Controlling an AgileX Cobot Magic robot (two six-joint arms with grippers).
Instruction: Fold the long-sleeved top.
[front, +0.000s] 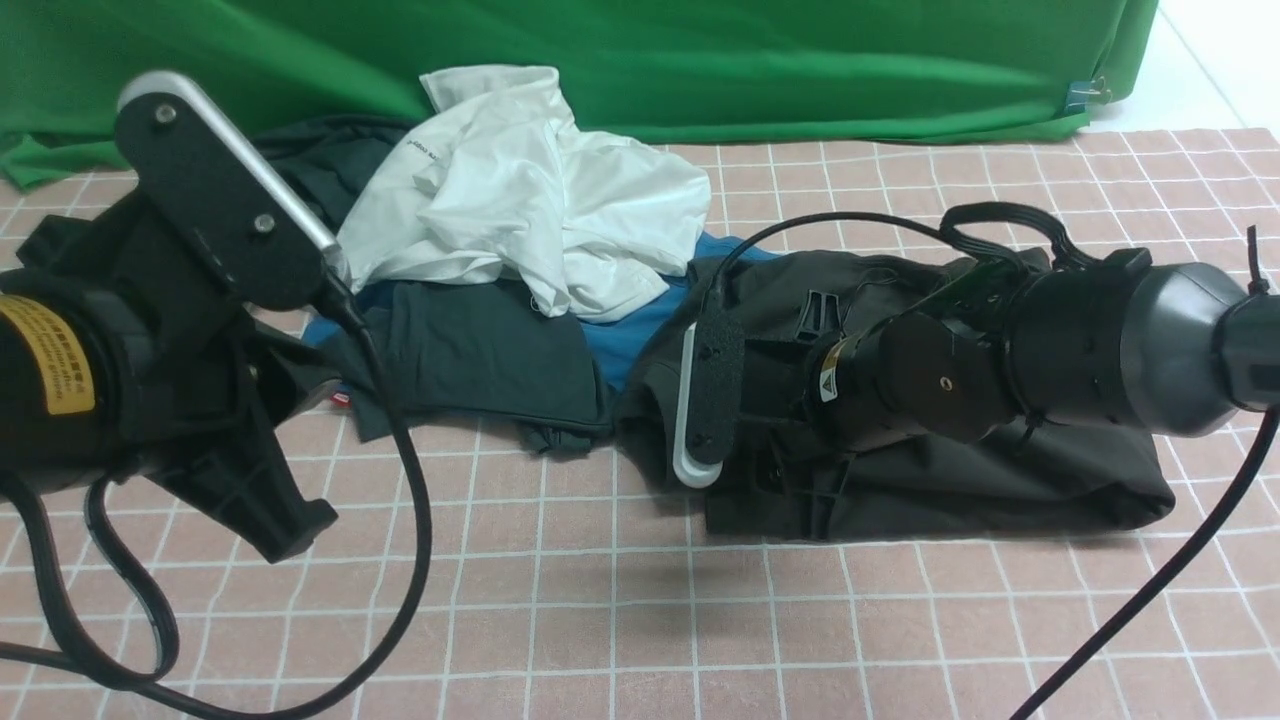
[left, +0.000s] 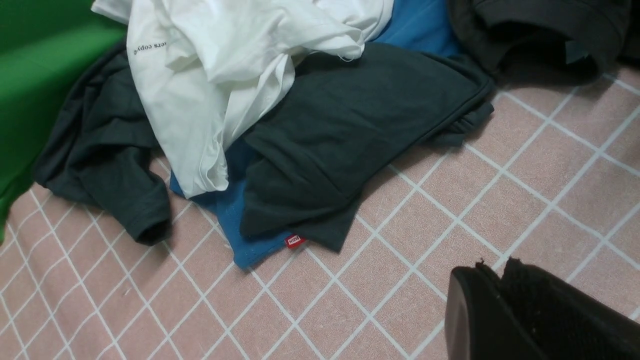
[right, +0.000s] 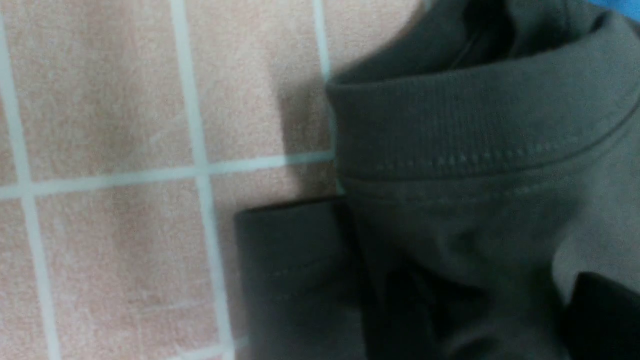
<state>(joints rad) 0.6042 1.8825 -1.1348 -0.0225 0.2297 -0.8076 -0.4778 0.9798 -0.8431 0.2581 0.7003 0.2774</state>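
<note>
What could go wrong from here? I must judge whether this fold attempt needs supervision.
1. The right gripper sits low on the large black long-sleeved sweatshirt near its ribbed collar; closing there may pinch several layers.
2. The sweatshirt's edge adjoins the blue garment and the dark grey-green tee; pulling could drag them along.
3. The crumpled white shirt crowds the folding space.
</note>
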